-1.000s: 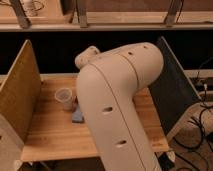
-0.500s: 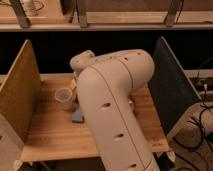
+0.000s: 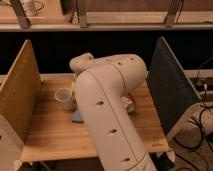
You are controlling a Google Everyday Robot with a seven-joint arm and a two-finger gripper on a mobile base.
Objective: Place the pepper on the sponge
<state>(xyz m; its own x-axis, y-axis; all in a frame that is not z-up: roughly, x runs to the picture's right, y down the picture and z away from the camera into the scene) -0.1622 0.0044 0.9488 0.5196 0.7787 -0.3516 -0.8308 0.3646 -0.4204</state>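
- Pepper: hidden behind the arm (image 3: 107,110); its place and long axis cannot be told.
- Sponge (image 3: 77,118): flat blue-grey block, partly covered, on the wooden surface (image 3: 45,130).
- Gripper: hidden behind that smooth white arm; whether the jaws are spread cannot be told.

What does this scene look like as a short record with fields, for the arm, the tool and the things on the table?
arm: large white arm over the middle of the table, hiding much of it
tool: not in view; likely behind the arm
table: wooden top between two upright side panels
cup: small pale cup, upright, at the picture's left of the arm
sponge: blue-grey edge showing beside the arm, just below the cup
pepper: not seen
other: small reddish-white thing at the arm's far side, unclear
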